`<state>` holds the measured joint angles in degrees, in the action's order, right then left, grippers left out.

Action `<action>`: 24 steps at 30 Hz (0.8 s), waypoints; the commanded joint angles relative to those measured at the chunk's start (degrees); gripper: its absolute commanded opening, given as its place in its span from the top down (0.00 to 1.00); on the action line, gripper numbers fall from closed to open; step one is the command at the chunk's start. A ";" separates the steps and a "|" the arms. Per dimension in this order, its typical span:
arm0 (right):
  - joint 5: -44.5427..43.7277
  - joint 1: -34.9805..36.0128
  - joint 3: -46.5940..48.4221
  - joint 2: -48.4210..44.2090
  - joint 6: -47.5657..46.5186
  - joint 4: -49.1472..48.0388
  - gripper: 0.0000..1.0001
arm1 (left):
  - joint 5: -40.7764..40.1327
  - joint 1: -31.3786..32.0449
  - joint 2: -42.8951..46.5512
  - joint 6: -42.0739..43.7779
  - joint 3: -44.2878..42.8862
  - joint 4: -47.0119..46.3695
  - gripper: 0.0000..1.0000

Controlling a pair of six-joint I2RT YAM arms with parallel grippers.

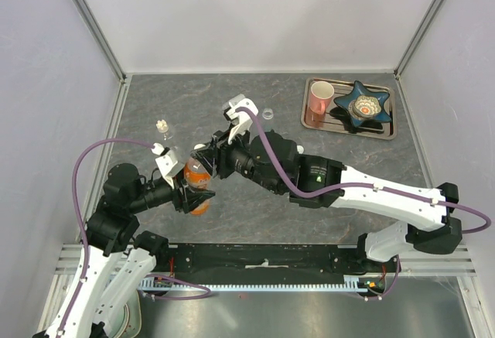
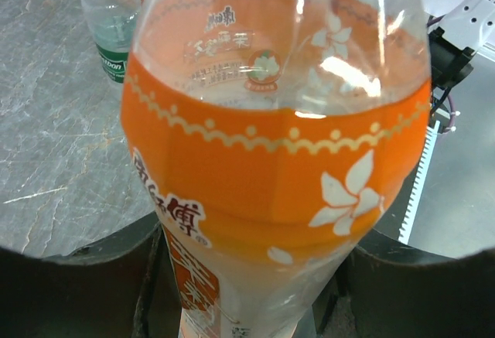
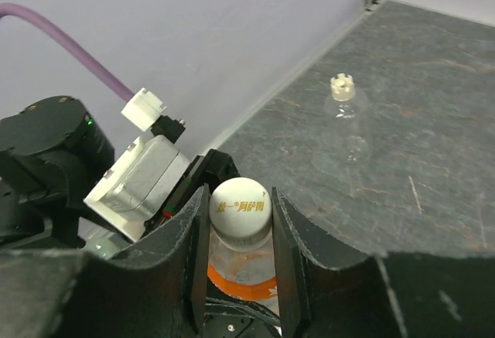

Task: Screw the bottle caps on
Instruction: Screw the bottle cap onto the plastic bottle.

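The orange bottle [image 1: 198,189] with its orange label [image 2: 271,175] stands between the jaws of my left gripper [image 1: 193,196], which is shut on its lower body [image 2: 255,291]. A white bottle cap [image 3: 240,206] sits on that bottle's neck. My right gripper [image 3: 240,216] is shut on the cap, one finger on each side, and reaches in from the right [image 1: 203,162]. A clear bottle with a green label [image 2: 113,25] stands just behind. A tiny clear bottle [image 1: 162,128] [image 3: 345,104] stands apart near the left wall. A small round cap [image 1: 267,112] lies loose on the table.
A metal tray [image 1: 387,133] at the back right holds a pink mug [image 1: 319,97] and a blue star-shaped dish [image 1: 363,106]. Walls close in the left, back and right. The right arm [image 1: 348,187] stretches across the middle of the table.
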<state>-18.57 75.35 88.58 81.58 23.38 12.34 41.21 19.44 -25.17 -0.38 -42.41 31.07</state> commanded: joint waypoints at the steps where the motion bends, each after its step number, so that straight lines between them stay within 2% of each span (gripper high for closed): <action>1: -9.00 5.15 0.01 6.74 3.25 34.32 1.00 | -7.28 -1.69 0.56 -3.75 -4.61 -17.89 0.98; 5: -10.97 6.56 1.78 7.89 4.92 34.08 0.98 | -7.37 -1.69 0.82 -5.32 -3.65 -19.11 0.98; 6: -9.83 6.65 1.08 7.80 4.92 31.11 0.95 | -6.24 -1.69 0.82 -5.59 -3.47 -19.55 0.98; 7: -8.86 6.65 0.90 7.63 5.01 29.77 0.84 | -5.53 -1.77 0.82 -5.86 -3.03 -20.43 0.98; 9: -5.00 6.65 1.33 7.98 4.49 26.69 0.80 | -2.99 -1.69 0.82 -6.56 -2.68 -21.48 0.98; 13: -0.25 6.65 3.97 8.42 2.47 24.93 0.61 | 4.83 -1.69 0.47 -5.95 -1.53 -23.33 0.98; 17: 3.35 6.65 6.78 7.81 -1.04 23.70 0.52 | 13.17 -1.69 0.47 -6.30 -0.39 -24.47 0.98; 24: 3.89 6.56 9.07 5.70 -4.65 22.82 0.40 | 14.33 -1.69 0.82 -5.33 0.67 -23.78 0.98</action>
<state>-23.62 79.66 98.87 84.97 20.36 22.90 52.10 18.15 -25.19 -4.32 -39.59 22.87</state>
